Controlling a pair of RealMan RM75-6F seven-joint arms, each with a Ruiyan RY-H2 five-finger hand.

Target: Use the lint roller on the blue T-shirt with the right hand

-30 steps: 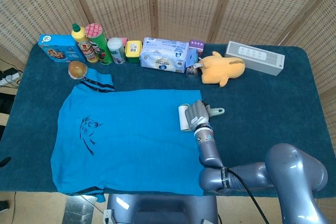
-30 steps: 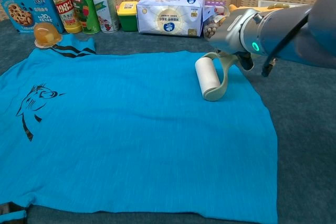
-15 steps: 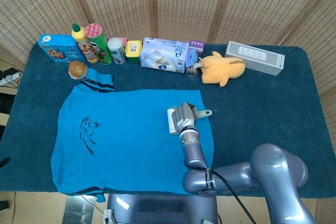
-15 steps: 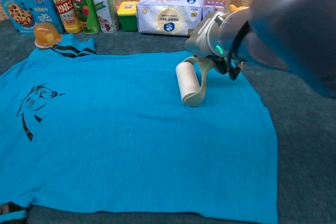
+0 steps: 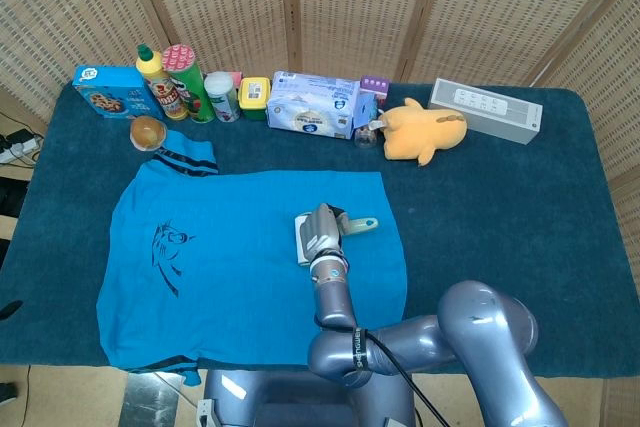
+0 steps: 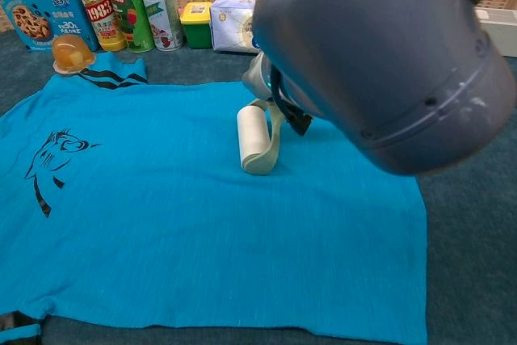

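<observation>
The lint roller (image 6: 253, 136) is pressed flat on the blue T-shirt (image 5: 230, 267), near the middle of the shirt's right half, and its handle is gripped by the right hand (image 5: 323, 228). A yellow plush toy (image 5: 424, 130) is seen on the table (image 5: 500, 207) beyond the shirt's far right corner.

Head view: high, looking steeply down, facing wicker screen; whole worktop (image 5: 520, 197) in frame. Chest view: low, close, slanting down across worktop toward same back row; arm fills upper right. Both share blue T-shirt (image 5: 230, 257) (image 6: 161, 216), lint roller (image 5: 303, 242) (image 6: 253, 138).
</observation>
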